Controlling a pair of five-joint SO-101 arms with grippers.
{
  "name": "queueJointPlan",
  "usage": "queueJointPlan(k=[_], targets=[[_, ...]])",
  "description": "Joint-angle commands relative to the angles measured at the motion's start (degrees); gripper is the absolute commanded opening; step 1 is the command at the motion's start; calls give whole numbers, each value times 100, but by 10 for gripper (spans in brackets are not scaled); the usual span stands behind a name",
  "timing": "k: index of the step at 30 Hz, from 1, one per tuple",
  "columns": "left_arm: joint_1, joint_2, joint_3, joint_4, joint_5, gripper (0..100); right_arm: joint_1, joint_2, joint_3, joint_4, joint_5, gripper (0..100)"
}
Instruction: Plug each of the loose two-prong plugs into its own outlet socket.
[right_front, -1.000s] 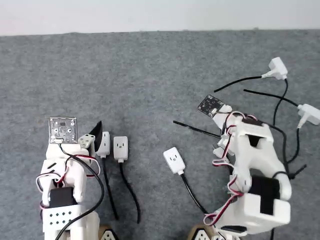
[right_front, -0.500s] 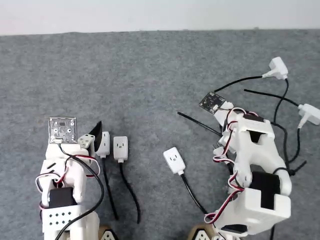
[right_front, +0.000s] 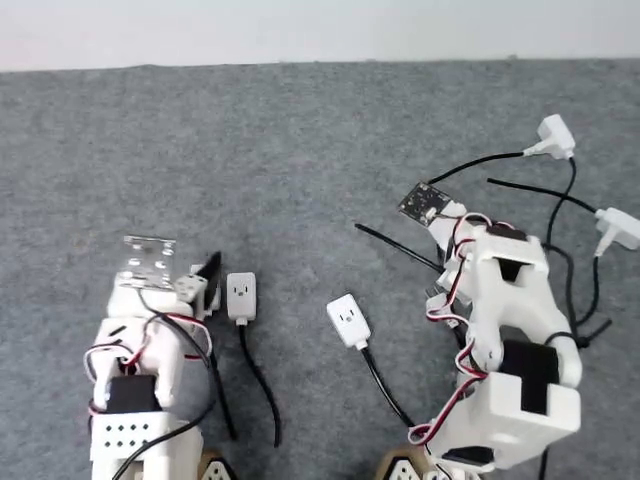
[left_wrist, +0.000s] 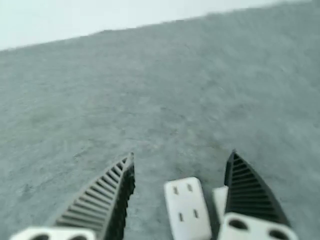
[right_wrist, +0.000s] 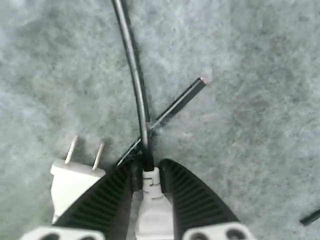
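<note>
Mat (right_front: 300, 150): carries everything | right arm (right_front: 510, 330), 4 o'clock: right gripper (right_wrist: 148, 167) clamped on a plug (right_wrist: 148, 210) at its cord end, likely for carrying | left arm (right_front: 140, 350), 8 o'clock: left gripper (left_wrist: 182, 157) spread in the air near a socket (left_wrist: 186, 212), probably to steady it | spare sockets (right_front: 347, 320), 6 o'clock | loose plugs (right_front: 553, 137), 2 o'clock

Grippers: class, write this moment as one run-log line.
left gripper: open, in the air near socket | right gripper: shut on plug | second plug: loose on the table beside it
</note>
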Motion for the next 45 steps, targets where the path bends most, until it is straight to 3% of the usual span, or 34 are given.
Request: queueJointPlan(k=[1, 8, 22, 28, 34, 37, 45], targets=[[440, -70, 22, -255, -255, 276, -198, -374, -651, 963, -211, 8], [484, -70, 22, -255, -264, 276, -936, -1226, -1468, 2141, -1116, 8], [818, -70, 57, -281, -246, 276, -2686, -3600, -1503, 2457, -2760, 8], [879, -70, 110, -281, -246, 276, -3143, -4382, -1486, 2527, -2919, 8], [1600, -79, 66, -571, -211, 276, -3714, -4769, -1574, 2484, -3376, 8], [1925, -79, -154, -527, 141, 276, -3925, -4848, -1609, 2466, -3376, 9], [2655, -79, -1059, -457, 809, 276, -3758, -5200, -1626, 1895, -4000, 9]])
